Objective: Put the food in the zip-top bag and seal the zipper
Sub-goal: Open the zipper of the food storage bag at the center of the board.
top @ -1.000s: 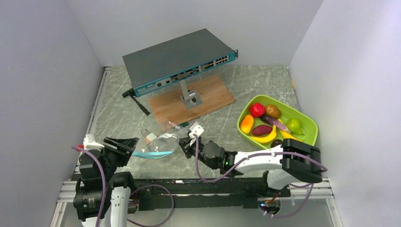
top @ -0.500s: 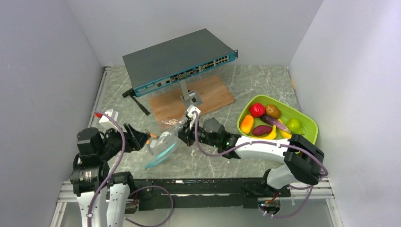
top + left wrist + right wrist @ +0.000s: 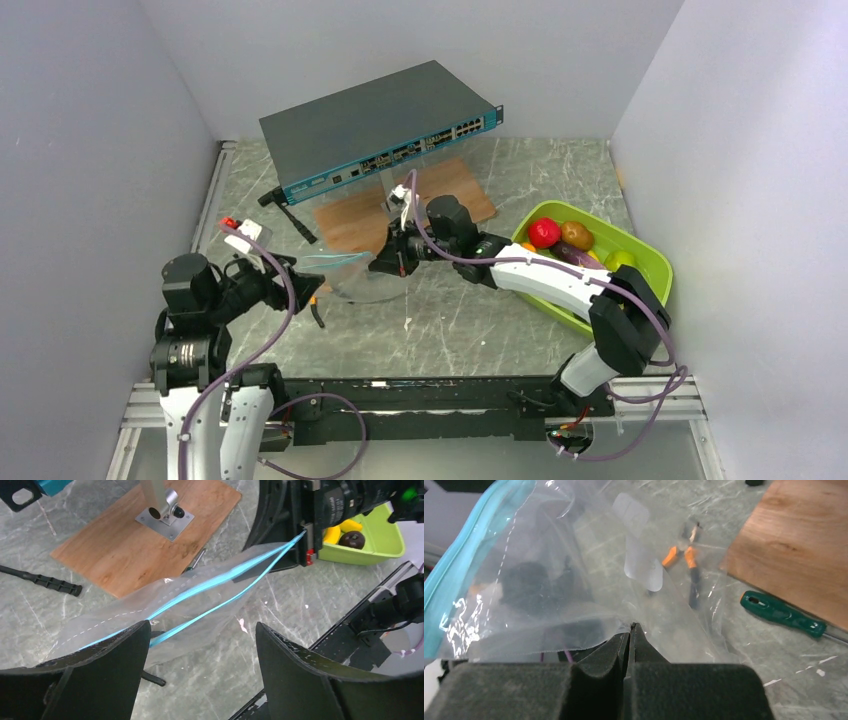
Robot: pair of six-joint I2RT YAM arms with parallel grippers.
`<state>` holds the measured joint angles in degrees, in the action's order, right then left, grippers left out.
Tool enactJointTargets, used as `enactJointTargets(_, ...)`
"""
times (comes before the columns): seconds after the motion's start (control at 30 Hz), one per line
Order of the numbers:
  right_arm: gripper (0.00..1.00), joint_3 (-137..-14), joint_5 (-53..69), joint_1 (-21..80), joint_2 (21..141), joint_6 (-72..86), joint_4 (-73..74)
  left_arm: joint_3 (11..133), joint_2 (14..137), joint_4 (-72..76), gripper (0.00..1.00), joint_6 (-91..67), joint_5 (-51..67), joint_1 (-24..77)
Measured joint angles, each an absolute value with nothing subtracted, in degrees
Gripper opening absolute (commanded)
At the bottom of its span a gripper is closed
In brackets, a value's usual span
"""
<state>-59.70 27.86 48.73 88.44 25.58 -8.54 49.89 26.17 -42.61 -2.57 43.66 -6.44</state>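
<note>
The clear zip-top bag (image 3: 358, 276) hangs stretched above the table, its teal zipper (image 3: 225, 577) parted into two strips. My right gripper (image 3: 631, 627) is shut on one edge of the bag (image 3: 574, 580), away from the zipper (image 3: 469, 565). The left gripper (image 3: 203, 625) is open at the bag's other end, where the bag (image 3: 200, 600) passes behind one finger (image 3: 110, 670). In the top view the left gripper (image 3: 300, 283) sits left of the bag. The food lies in the lime-green tray (image 3: 650, 275): red apple (image 3: 543, 232), brown fruit (image 3: 576, 234), pear (image 3: 620, 260), banana (image 3: 345, 527).
A network switch (image 3: 380, 125) stands on a post over a wooden board (image 3: 345, 222) at the back. Orange-handled pliers (image 3: 684, 560) lie under the bag, a green screwdriver (image 3: 781, 614) lies beside the board, and a black-handled tool (image 3: 45, 580) lies to the left. Walls close three sides.
The right gripper has lifted the bag and carried it back toward the board. The left gripper has opened, let go of the bag and swung up and toward the back.
</note>
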Motion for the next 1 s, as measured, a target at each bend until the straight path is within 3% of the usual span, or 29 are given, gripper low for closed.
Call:
enactJointTargets(0.07, 0.00, -60.0, 29.8, 48.3, 88.5, 26.0, -7.7, 49.8, 27.7, -41.8, 0.63, -1.6, 43.2, -5.9)
enactJointTargets(0.13, 0.00, -60.0, 32.0, 47.8, 88.5, 26.2, -7.4, 49.5, 28.8, -40.9, 0.58, -1.1, 41.6, -5.8)
enactJointTargets(0.23, 0.00, -60.0, 33.8, 47.2, 88.5, 26.1, -6.5, 49.5, 30.1, -40.0, 0.59, -2.3, 37.9, -5.8)
enactJointTargets(0.37, 0.00, -59.9, 34.4, 46.6, 88.3, 26.0, -6.0, 49.4, 29.7, -38.9, 0.70, -9.8, 33.8, -5.8)
enactJointTargets(0.83, 0.00, -58.7, 34.2, 46.5, 88.0, 26.6, -6.6, 49.0, 25.6, -53.0, 0.64, -58.4, 16.4, -5.7)
enactJointTargets(1.0, 0.00, -58.2, 33.5, 46.5, 87.5, 26.7, -6.8, 49.1, 20.6, -56.7, 0.70, -68.6, 14.6, -5.7)
